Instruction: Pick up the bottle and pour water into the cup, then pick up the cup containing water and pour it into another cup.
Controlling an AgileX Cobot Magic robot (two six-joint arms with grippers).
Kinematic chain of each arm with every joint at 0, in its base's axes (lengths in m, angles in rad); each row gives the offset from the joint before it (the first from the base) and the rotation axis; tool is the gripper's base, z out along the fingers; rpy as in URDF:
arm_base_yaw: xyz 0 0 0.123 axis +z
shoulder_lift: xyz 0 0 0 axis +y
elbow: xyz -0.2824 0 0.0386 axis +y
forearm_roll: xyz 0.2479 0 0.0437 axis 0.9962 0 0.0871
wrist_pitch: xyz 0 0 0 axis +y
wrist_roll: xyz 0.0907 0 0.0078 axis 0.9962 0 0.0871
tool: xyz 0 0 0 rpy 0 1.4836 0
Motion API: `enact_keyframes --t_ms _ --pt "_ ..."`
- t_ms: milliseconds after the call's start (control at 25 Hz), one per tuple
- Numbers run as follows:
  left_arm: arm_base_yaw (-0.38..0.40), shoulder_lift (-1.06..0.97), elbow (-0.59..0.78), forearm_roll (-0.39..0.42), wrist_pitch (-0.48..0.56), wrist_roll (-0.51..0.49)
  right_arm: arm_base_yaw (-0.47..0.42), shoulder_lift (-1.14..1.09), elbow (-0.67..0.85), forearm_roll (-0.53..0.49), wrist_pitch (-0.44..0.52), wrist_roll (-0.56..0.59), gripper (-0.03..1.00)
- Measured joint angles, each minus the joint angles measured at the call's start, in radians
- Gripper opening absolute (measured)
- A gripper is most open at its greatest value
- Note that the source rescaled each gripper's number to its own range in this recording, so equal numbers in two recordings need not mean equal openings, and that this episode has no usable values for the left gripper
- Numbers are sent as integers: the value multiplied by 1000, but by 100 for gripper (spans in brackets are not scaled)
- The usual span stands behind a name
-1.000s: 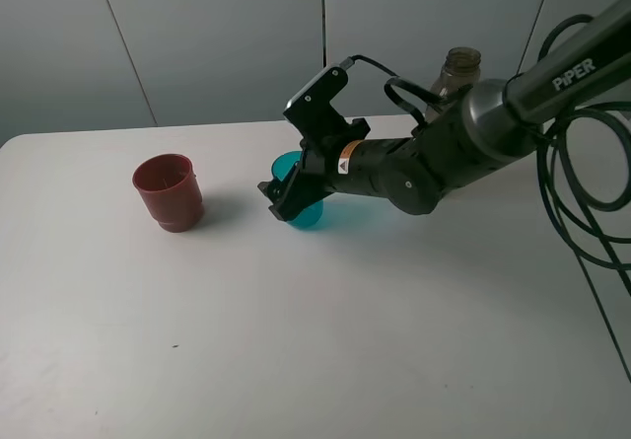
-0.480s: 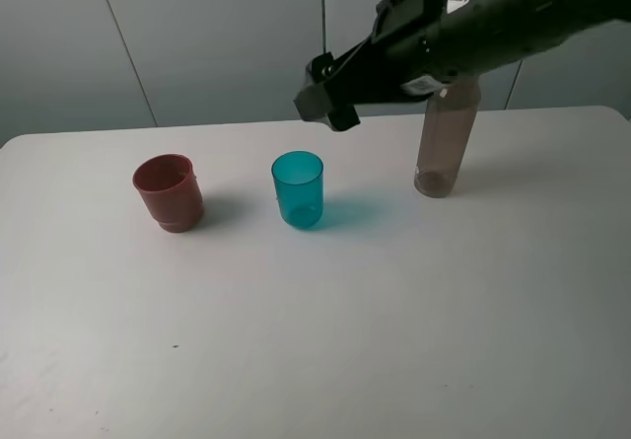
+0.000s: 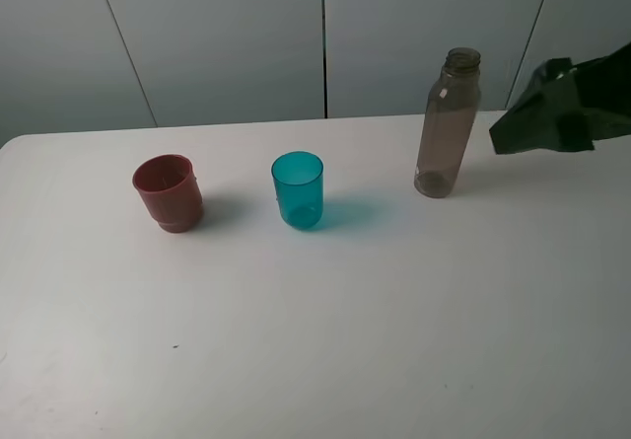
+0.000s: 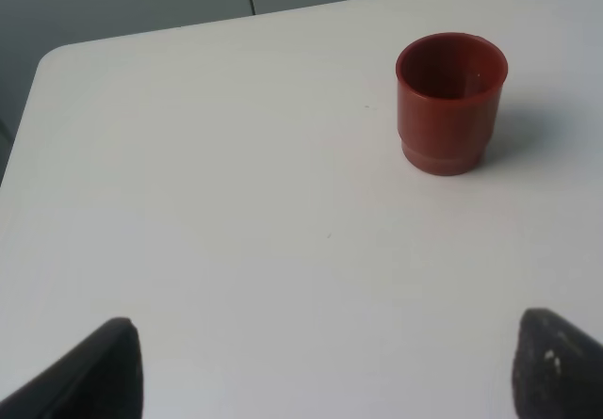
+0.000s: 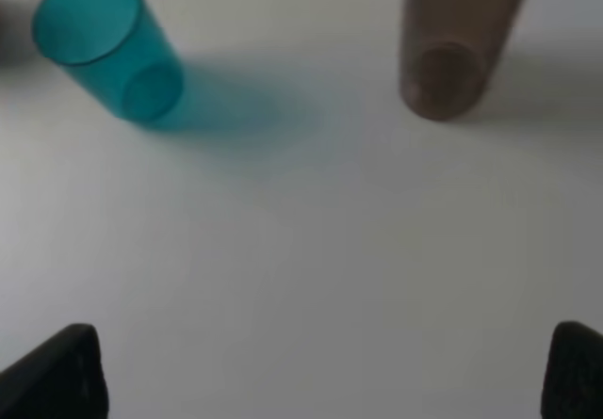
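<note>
The bottle [image 3: 449, 123] stands upright and uncapped at the back right of the white table [image 3: 315, 340]. The teal cup [image 3: 298, 188] stands upright in the middle. The red-brown cup [image 3: 168, 190] stands upright to its left. My right gripper [image 3: 540, 121] hangs at the right edge, to the right of the bottle and clear of it. In the right wrist view it [image 5: 316, 372] is open and empty, with the teal cup [image 5: 104, 56] and the bottle's base [image 5: 443, 75] ahead. My left gripper [image 4: 330, 377] is open and empty, well short of the red-brown cup [image 4: 450, 101].
Grey wall panels [image 3: 227, 35] stand behind the table's back edge. The table's rounded far left corner [image 4: 57, 56] shows in the left wrist view.
My right gripper was around the teal cup one second ago. It has let go, risen and swung away to the right past the bottle. The teal cup stays upright in place.
</note>
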Motion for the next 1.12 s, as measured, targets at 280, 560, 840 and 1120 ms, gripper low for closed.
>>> enact_keyframes --t_ms 280,560,840,1120 --pt "0 0 0 0 0 0 -57 -422 11 -122 170 21 100" --pt "0 0 0 0 0 0 -57 -700 119 -136 230 21 100" --pt "0 0 0 0 0 0 -57 -889 285 -115 241 19 100" --pt "0 0 0 0 0 0 -57 -938 290 -115 235 15 100"
